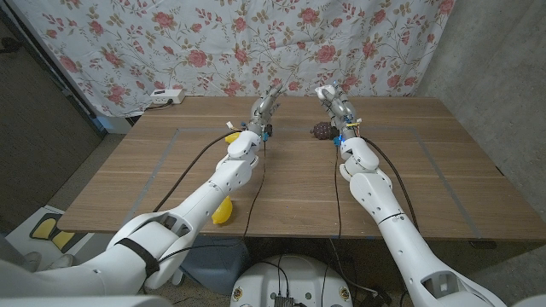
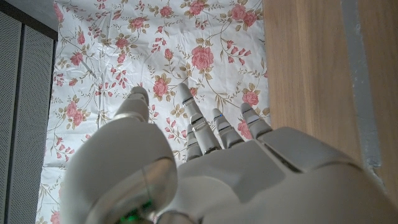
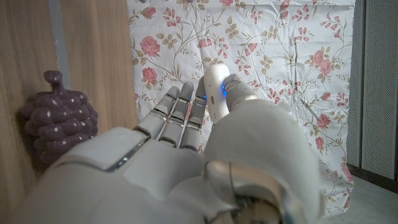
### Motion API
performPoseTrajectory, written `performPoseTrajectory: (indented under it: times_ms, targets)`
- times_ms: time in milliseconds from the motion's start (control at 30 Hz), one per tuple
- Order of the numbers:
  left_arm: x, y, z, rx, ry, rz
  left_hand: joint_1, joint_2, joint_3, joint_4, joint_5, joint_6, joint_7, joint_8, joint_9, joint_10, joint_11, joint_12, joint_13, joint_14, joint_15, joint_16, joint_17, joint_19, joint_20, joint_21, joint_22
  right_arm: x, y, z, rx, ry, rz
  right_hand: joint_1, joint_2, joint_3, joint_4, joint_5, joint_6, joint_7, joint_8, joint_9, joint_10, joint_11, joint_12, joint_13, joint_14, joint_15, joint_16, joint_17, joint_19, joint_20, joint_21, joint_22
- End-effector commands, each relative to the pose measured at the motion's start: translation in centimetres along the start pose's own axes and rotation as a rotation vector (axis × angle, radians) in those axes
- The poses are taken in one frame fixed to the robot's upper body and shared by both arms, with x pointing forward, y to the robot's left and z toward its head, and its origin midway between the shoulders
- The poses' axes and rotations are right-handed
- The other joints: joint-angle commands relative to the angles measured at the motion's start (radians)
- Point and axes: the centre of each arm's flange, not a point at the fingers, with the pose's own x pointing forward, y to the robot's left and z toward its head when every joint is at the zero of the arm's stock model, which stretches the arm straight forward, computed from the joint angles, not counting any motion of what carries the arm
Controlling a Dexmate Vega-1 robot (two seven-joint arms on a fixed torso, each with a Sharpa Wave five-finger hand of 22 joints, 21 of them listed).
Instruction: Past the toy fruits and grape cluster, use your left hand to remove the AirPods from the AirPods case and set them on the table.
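My right hand (image 1: 335, 102) is raised over the far middle of the table and pinches a white AirPods case (image 3: 214, 93) between thumb and fingers; a small blue light shows on the case. I cannot tell whether the lid is up. The dark purple grape cluster (image 1: 320, 130) sits on the wood just beside that wrist, also seen as the grape cluster (image 3: 59, 121). My left hand (image 1: 266, 107) hovers a short way to the left of the right hand, fingers (image 2: 199, 121) spread and nothing in them. A small yellow toy fruit (image 1: 230, 135) lies by the left wrist.
A dark small camera sits on the left wrist. Another yellow toy fruit (image 1: 222, 211) sits at the table's front edge under the left arm. A white power strip (image 1: 164, 96) lies at the back left. The floral curtain (image 1: 256, 43) hangs behind the table.
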Motion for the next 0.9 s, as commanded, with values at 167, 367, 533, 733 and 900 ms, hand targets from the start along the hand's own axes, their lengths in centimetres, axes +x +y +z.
performPoseTrajectory:
  times_ms: [167,367,533,733,900]
  targets:
    - [-0.3,1.5,1.3,0.063,-0.069,0.02,-0.013,0.003,0.008,-0.007,0.009,0.075,-0.005,0.024,0.003,-0.015,-0.002,-0.006,-0.001,-0.002,0.011,-0.001,0.0,-0.005,0.005,-0.004,0.003,-0.5,-1.0,0.2,-0.047,0.018,0.04,0.012,0.0,-0.007,0.001,-0.003,0.011,0.0,0.006,0.004,0.2,-0.188,0.006,-0.004,0.011,-0.188,-0.003,0.003,0.002,-0.023,0.006,0.003]
    - [0.3,2.4,1.4,0.064,-0.082,-0.021,-0.015,0.002,0.007,-0.008,0.01,0.087,-0.008,0.025,0.004,-0.018,-0.001,-0.006,-0.001,-0.004,0.011,-0.001,-0.001,-0.007,0.007,-0.004,0.003,-0.5,-0.2,0.2,-0.035,0.031,0.03,0.013,0.001,-0.01,0.003,-0.002,0.012,-0.001,0.005,0.004,0.202,-0.188,0.006,-0.009,0.012,-0.188,-0.006,0.003,-0.001,-0.021,0.004,0.003]
    - [0.2,3.6,1.8,0.062,-0.085,-0.038,-0.016,0.003,0.008,-0.01,0.01,0.091,-0.008,0.025,0.004,-0.025,-0.001,-0.008,0.0,-0.008,0.014,-0.002,-0.001,-0.009,0.008,-0.004,0.003,-0.6,1.6,-0.3,-0.007,0.048,0.019,0.014,0.0,-0.013,0.003,-0.002,0.015,0.0,0.005,0.004,0.203,-0.188,0.006,-0.012,0.013,-0.189,-0.008,0.002,0.001,-0.018,0.005,0.003]
    - [0.3,5.8,2.4,0.09,-0.057,-0.093,-0.018,0.004,0.007,-0.01,0.011,0.093,-0.007,0.023,0.005,-0.029,-0.001,-0.009,0.0,-0.013,0.016,-0.003,-0.001,-0.01,0.009,-0.005,0.003,-0.6,3.3,-0.9,-0.02,0.052,-0.015,0.015,-0.001,-0.017,0.003,-0.001,0.02,0.001,0.006,0.004,0.207,-0.187,0.007,-0.018,0.013,-0.188,-0.012,0.001,-0.002,-0.01,0.004,0.003]
    - [1.2,8.1,3.5,0.137,-0.071,-0.127,-0.016,0.007,0.009,-0.013,0.012,0.099,-0.013,0.022,0.005,-0.044,0.001,-0.014,0.0,-0.022,0.023,-0.005,-0.001,-0.016,0.012,-0.006,0.003,-0.4,4.6,-1.4,-0.04,0.044,-0.043,0.017,0.0,-0.02,0.003,-0.001,0.022,0.003,0.005,0.004,0.211,-0.188,0.008,-0.024,0.015,-0.189,-0.016,0.0,-0.011,-0.002,0.0,0.002]
